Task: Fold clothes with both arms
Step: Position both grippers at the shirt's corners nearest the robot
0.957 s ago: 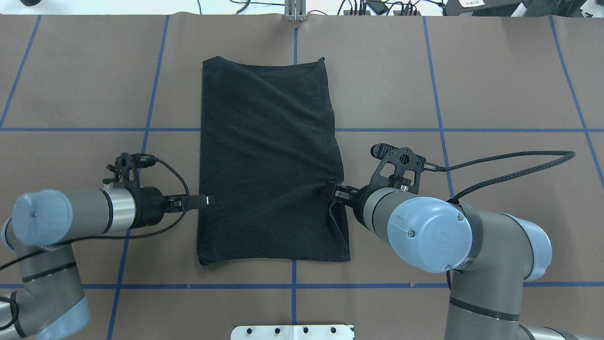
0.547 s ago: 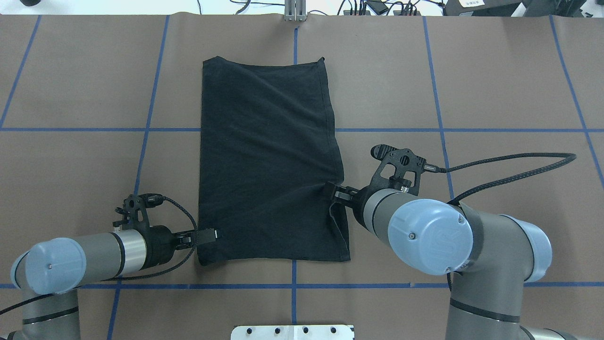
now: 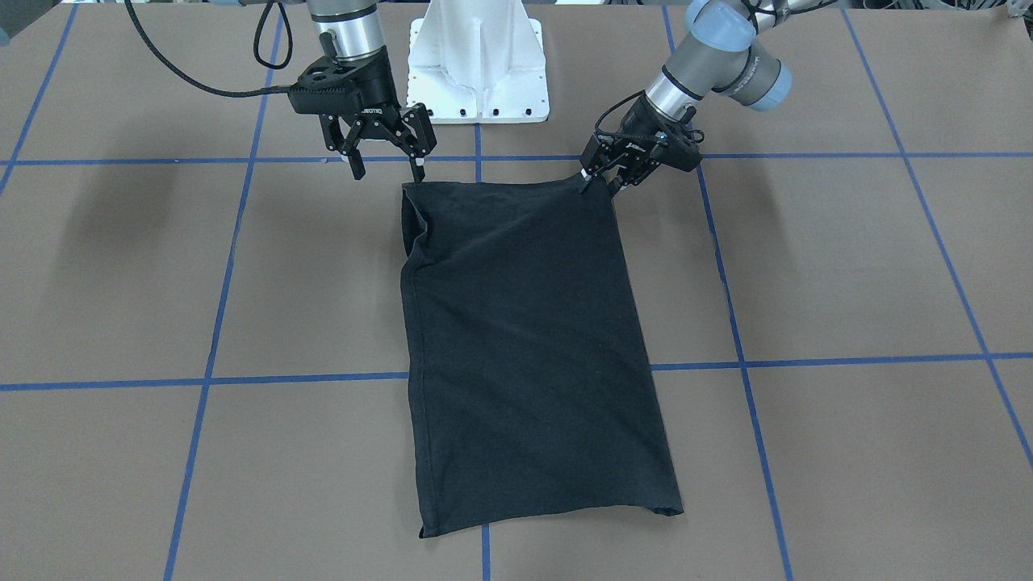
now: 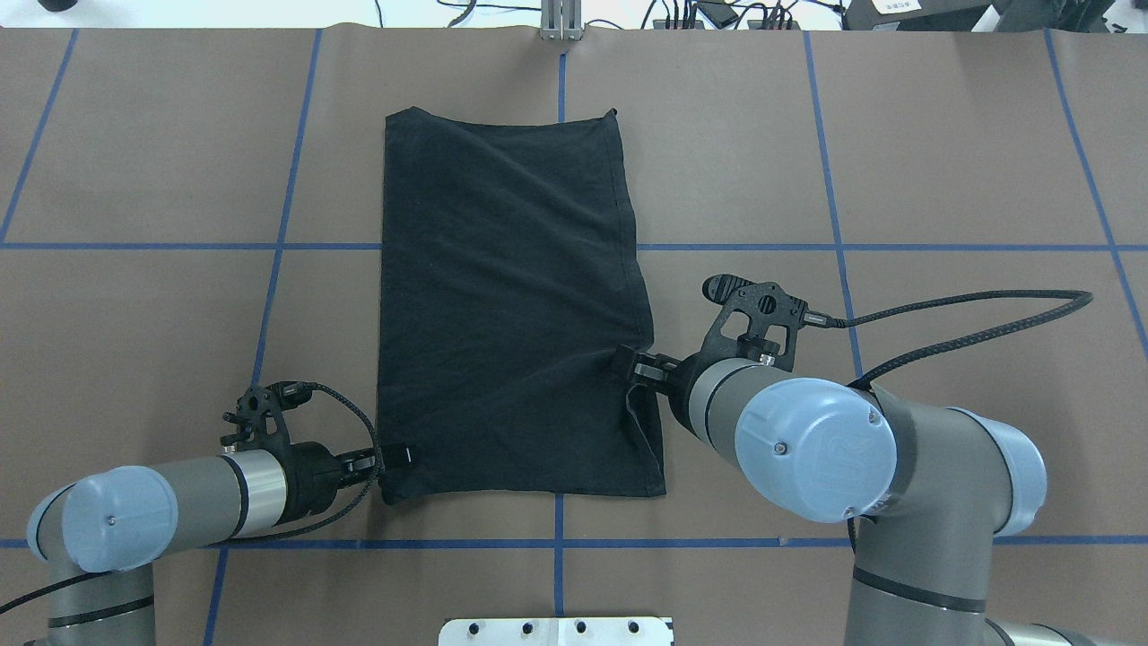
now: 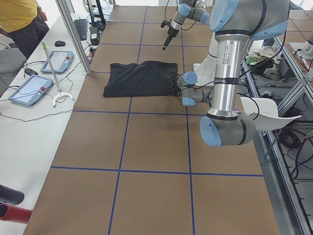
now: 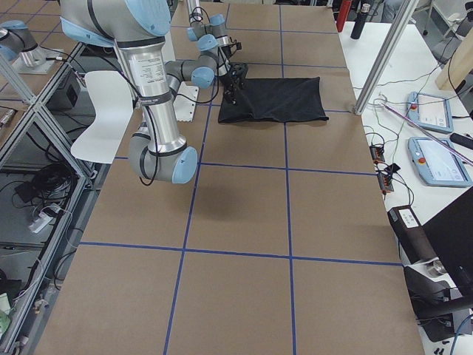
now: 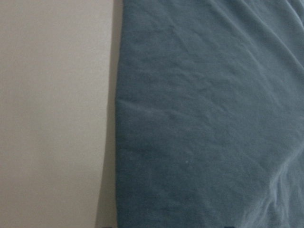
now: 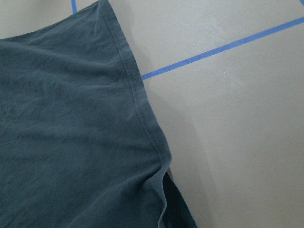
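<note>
The black T-shirt (image 4: 511,314) lies folded into a long rectangle on the brown table, plain side up (image 3: 524,347). My left gripper (image 4: 399,456) sits low at the shirt's near left corner, open, its fingertips at the cloth edge (image 3: 597,184). The left wrist view shows only the cloth (image 7: 213,118) beside bare table. My right gripper (image 3: 387,171) hangs open above the right edge, some way in from the near right corner, fingers spread wide and holding nothing. From overhead the right gripper (image 4: 628,366) appears over the shirt's right edge. The right wrist view shows the hemmed edge (image 8: 142,109).
The white pedestal (image 3: 480,64) stands just behind the shirt's near edge. Blue tape lines (image 4: 558,520) grid the table. In the left side view a side table carries tablets (image 5: 29,88) and cables, and a person (image 5: 19,19) stands by it.
My left arm has slid toward the robot along the shirt's left edge, from about mid-edge down to the near corner. The right arm and the shirt have stayed still.
</note>
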`<action>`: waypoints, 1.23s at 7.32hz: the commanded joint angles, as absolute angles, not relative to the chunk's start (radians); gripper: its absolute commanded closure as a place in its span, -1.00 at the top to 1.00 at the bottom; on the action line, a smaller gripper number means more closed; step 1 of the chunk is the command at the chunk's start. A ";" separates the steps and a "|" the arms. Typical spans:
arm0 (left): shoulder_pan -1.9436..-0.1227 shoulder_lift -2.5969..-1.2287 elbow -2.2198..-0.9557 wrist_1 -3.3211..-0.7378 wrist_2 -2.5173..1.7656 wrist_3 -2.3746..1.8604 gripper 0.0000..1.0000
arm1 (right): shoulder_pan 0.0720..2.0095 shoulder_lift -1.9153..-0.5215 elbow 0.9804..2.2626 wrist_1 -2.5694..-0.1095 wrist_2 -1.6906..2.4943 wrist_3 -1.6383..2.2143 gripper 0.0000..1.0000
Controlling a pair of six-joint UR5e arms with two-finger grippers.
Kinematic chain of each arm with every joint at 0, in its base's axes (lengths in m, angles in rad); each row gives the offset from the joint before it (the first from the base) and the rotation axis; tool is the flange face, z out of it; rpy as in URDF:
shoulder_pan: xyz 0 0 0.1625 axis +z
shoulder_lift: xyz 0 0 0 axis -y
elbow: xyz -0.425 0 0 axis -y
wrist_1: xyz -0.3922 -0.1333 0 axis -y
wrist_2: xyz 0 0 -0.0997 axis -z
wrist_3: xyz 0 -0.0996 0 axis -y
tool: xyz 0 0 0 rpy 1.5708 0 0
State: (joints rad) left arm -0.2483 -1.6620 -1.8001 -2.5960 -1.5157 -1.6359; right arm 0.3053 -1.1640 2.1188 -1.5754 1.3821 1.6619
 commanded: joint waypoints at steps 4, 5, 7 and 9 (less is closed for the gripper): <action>-0.244 -1.663 -1.804 -2.595 -1.516 -1.641 -1.00 | 0.296 -1.149 2.106 -1.575 1.361 1.785 0.96; -0.245 -1.664 -1.810 -2.595 -1.516 -1.643 -1.00 | 0.290 -1.134 2.096 -1.580 1.356 1.843 0.94; -0.245 -1.664 -1.813 -2.595 -1.516 -1.643 -1.00 | 0.284 -1.009 1.923 -1.575 1.356 1.994 0.92; -0.245 -1.664 -1.813 -2.595 -1.514 -1.643 -1.00 | 0.246 -0.968 1.850 -1.571 1.356 2.124 0.77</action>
State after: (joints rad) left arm -0.2454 -1.6643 -1.8127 -2.5955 -1.5152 -1.6429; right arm 0.2719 -0.9921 1.8945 -1.5731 1.3569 2.0549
